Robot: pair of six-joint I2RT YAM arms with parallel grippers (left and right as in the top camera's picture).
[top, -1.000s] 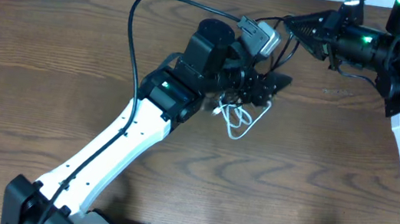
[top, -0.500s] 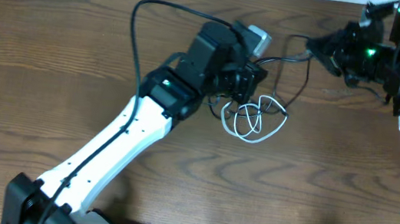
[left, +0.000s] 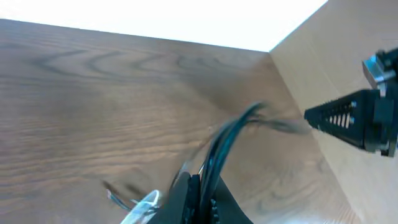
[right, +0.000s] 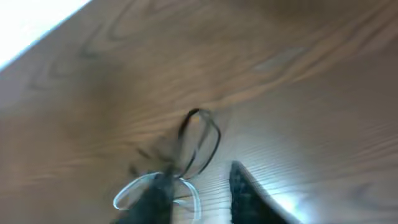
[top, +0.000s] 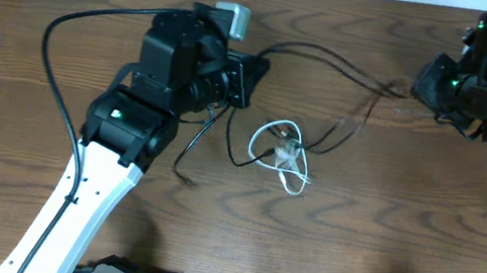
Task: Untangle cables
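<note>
Strands of black cable (left: 219, 149) run sideways from the left gripper (top: 250, 73), clamped on them, to the right gripper (top: 417, 84), grip unclear. The white cable (top: 284, 149) lies nearer the left.

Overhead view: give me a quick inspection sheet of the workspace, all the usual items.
Surface: brown wooden table, no spills seen.
Job's things: white cable looped mid-table; black cables tangled with it and strung out toward both arms.
Clutter: nothing seen.
Grippers: left gripper shut on black cables; right gripper fingers apart, nothing visibly between them in the blurred wrist view.
Cables: thick arm wire arcs beside the left arm, away from the tangle.
Surroundings: white strip beyond the table's far edge.
</note>
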